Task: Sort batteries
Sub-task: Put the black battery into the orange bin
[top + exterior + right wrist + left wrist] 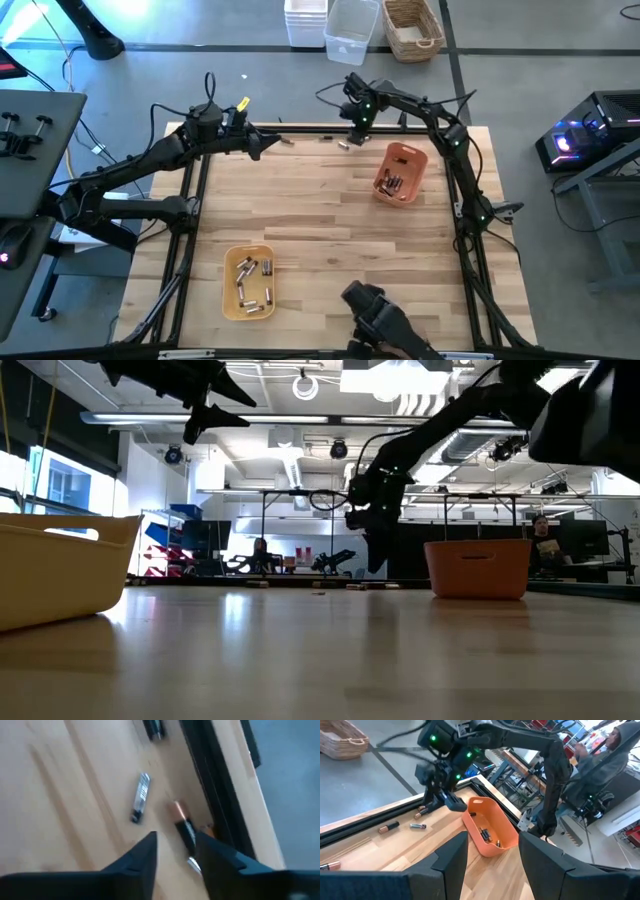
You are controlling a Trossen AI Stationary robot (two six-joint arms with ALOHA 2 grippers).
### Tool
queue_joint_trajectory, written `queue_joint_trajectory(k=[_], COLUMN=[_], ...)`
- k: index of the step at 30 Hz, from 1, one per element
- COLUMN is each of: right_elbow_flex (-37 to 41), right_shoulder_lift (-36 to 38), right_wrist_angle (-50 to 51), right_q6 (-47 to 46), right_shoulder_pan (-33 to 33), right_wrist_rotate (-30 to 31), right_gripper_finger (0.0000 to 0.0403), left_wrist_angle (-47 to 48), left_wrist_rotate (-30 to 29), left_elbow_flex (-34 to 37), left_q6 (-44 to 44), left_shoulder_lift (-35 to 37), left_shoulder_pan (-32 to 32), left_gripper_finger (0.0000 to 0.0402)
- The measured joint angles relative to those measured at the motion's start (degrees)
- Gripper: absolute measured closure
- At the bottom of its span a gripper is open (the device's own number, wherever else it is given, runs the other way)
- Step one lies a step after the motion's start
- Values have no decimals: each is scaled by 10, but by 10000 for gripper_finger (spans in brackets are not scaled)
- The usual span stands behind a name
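Here the right gripper (352,128) is hovering over loose batteries (140,798) near the table's (330,215) far edge, its jaws parted partway around nothing. More batteries are lying in the orange tray (401,172) and the yellow tray (249,283). The left gripper (258,147) is waiting nearby with jaws open and empty.

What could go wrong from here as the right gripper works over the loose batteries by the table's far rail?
1. The right gripper hangs over a copper-tipped battery lying close to the black rail; a finger may strike the rail or push the cell under it.
2. A silver battery lies close by and could be knocked rolling.
3. The left gripper hovers over the same far edge, so the arms could crowd each other.
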State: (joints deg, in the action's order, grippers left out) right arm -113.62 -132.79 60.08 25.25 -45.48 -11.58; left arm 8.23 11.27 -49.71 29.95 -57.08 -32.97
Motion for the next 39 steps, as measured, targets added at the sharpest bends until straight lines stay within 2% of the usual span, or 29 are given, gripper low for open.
queue_joint_trajectory(k=[3, 6, 9, 14, 24, 26, 28, 32, 37, 39], right_elbow_flex=[21, 28, 29, 30, 26, 26, 26, 26, 30, 31], right_shoulder_lift=[-1, -1, -1, -1, -52, -57, -59, -56, -29, -15], right_wrist_angle=[-18, -53, -70, -63, -53, -53, -54, -50, -38, -24], right_q6=[48, 70, 96, 112, 129, 126, 118, 90, 70, 68], right_shoulder_pan=[5, 10, 16, 21, 23, 25, 26, 30, 33, 32], right_wrist_rotate=[20, 12, 36, 38, 60, 68, 72, 82, 76, 67], right_gripper_finger=[234, 217, 216, 219, 223, 237, 268, 371, 380, 380], left_wrist_angle=[0, 0, 0, 7, 33, 34, 38, 41, 41, 41], left_wrist_rotate=[-4, -20, -29, -29, -29, -29, -29, -29, -21, 0], left_elbow_flex=[0, 0, 0, 0, 0, 0, 0, 0, 0, 0], left_q6=[-1, -1, -2, -2, -2, -2, -2, -3, -16, -16], left_shoulder_lift=[0, 0, 0, 0, 0, 0, 0, 0, 0, 0], left_shoulder_pan=[0, 0, 0, 0, 0, 0, 0, 0, 0, 0], left_gripper_finger=[232, 232, 232, 232, 232, 232, 232, 232, 232, 232])
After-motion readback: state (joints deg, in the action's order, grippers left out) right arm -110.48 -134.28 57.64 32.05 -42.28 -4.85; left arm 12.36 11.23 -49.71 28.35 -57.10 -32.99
